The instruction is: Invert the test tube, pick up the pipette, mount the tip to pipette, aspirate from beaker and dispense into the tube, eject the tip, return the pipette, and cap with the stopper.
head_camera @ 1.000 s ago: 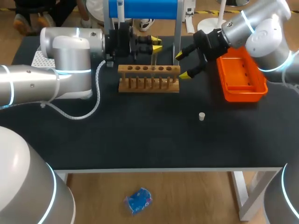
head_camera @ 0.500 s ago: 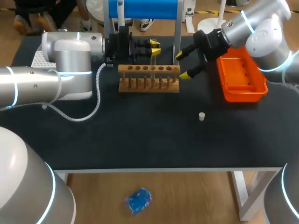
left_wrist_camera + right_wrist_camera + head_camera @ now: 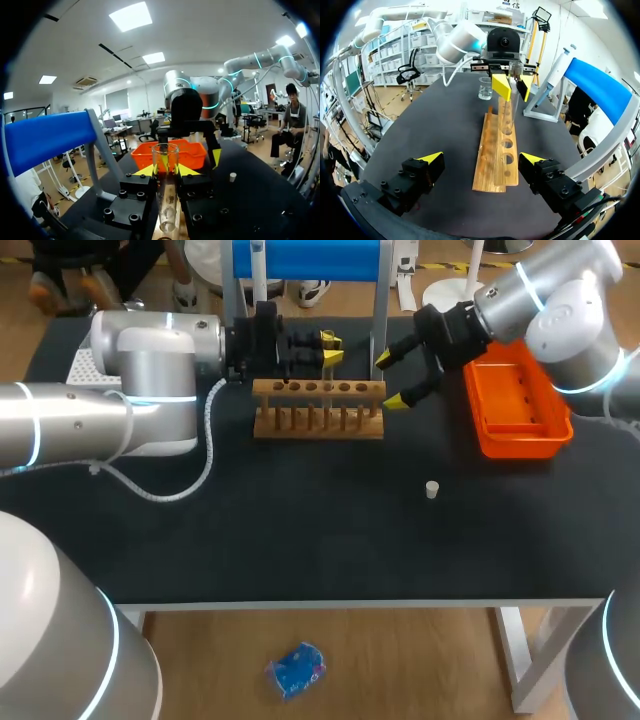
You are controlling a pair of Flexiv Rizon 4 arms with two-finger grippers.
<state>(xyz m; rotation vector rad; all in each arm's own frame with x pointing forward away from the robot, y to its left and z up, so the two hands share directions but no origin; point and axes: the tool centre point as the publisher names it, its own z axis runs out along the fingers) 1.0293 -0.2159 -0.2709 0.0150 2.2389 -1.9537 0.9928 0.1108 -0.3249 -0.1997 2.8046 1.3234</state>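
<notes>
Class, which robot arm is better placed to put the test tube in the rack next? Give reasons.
Left, likely. The left hand is shut on the test tube over the rack, so it only needs to lower it and let go. The right hand is open and empty beside the rack's end.

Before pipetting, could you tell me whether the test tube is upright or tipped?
Upright: the test tube stands vertical in the left gripper, open mouth up.

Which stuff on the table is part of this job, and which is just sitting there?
Job: clear glass test tube, held by left gripper; white pipette on blue stand; clear glass beaker; small white stopper.
Not named in task: wooden tube rack; orange plastic tray.
</notes>
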